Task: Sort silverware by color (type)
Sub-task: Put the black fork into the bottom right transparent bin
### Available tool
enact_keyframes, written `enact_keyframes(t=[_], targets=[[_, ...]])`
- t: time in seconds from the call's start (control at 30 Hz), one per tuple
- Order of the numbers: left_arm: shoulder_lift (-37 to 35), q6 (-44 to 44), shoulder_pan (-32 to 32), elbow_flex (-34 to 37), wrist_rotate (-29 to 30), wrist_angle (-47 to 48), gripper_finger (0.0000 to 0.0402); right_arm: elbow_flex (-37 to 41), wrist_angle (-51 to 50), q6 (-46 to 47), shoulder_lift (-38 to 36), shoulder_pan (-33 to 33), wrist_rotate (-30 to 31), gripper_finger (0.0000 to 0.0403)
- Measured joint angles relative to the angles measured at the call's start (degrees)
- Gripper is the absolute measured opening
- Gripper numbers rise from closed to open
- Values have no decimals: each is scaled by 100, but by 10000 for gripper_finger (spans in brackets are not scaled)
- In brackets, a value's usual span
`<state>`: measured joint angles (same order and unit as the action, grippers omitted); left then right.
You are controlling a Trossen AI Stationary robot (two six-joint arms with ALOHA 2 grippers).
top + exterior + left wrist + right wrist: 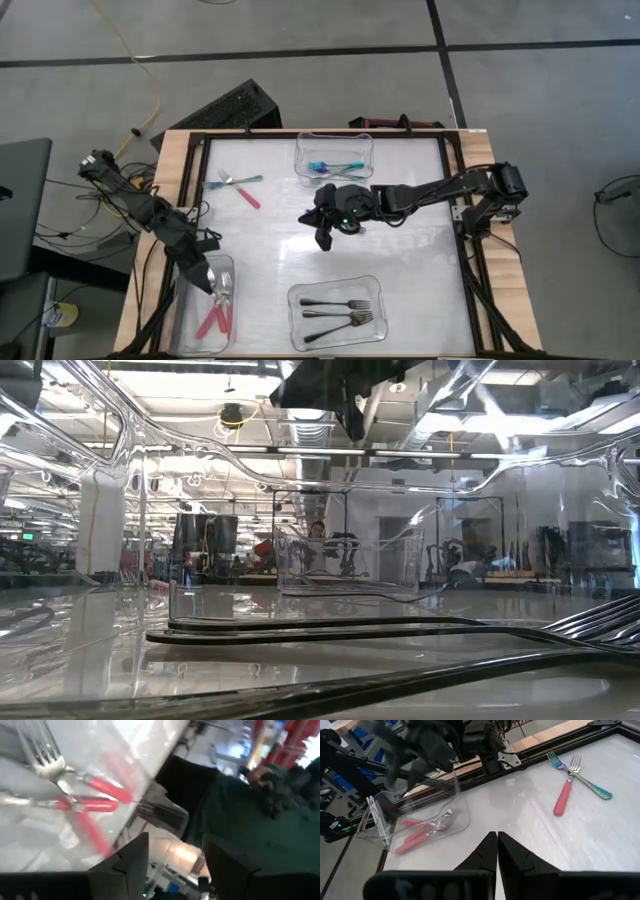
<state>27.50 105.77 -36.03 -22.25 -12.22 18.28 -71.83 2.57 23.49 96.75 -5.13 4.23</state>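
Left gripper hangs over the clear bin at the table's left front, fingers parted and empty, with the red-handled forks lying in the bin beneath it; judged a release step just finishing. Right gripper hovers mid-table with its fingers pressed together, holding nothing. Teal forks and black forks sit in their own bins (sorted, it appears), so the next move calls for separating the crossed red fork and teal fork loose on the table.
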Motion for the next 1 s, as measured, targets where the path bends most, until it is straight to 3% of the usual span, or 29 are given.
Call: enact_keyframes(t=[0.3, 0.5, 0.8, 1.0], targets=[[-174, -939, 184, -201, 747, -1923, 179, 0, 1, 3, 0, 2, 1, 39], [396, -3227, 1189, -396, 1924, -1971, 172, 0, 62, 2, 0, 10, 15, 39], [2235, -5283, 3604, -905, 567, -1711, 169, 0, 130, 10, 0, 38, 14, 39], [3205, -7203, 5126, -2072, 213, 298, 169, 0, 38, 612, 0, -63, -373, 39]])
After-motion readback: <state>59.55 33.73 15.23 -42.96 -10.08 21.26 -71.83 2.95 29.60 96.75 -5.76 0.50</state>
